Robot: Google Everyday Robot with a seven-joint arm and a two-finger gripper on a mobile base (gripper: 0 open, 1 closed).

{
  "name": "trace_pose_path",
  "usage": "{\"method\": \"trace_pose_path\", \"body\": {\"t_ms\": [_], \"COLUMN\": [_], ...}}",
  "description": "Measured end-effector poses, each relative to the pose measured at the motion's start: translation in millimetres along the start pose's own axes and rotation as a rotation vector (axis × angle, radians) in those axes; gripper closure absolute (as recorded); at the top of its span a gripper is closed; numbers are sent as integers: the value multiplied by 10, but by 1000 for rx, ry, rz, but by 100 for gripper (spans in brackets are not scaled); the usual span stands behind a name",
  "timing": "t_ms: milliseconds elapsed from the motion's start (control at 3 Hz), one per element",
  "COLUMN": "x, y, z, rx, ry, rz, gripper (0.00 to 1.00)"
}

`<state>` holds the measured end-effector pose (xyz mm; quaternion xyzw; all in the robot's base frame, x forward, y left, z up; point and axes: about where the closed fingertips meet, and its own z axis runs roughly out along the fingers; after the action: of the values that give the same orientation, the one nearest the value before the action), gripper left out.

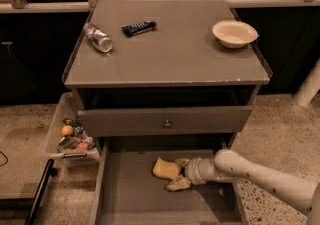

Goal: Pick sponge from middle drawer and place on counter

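The pale yellow sponge [165,168] lies on the grey floor of the open middle drawer [130,194], near its back. My gripper [179,173] reaches in from the right, low inside the drawer. Its cream fingers [178,184] are spread apart, with the sponge's right end at or just between their tips. The counter [170,54] is the flat grey cabinet top above. The arm [260,179] runs off to the lower right.
On the counter are a white bowl [234,33] at the back right, a dark snack bar [138,27] and a plastic bottle [98,37] lying at the left. The upper drawer front with a knob [167,124] overhangs the drawer's back. A clear bin of snacks [70,136] hangs at the left.
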<state>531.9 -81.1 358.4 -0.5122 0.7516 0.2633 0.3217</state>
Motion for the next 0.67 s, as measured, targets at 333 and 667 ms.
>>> {"method": "trace_pose_path", "body": {"t_ms": [333,667], "x": [0,0], "y": [0,0], "z": [0,1], "rx": [0,0], "ry": [0,0], "rz": [0,0], "gripper": [55,78]}}
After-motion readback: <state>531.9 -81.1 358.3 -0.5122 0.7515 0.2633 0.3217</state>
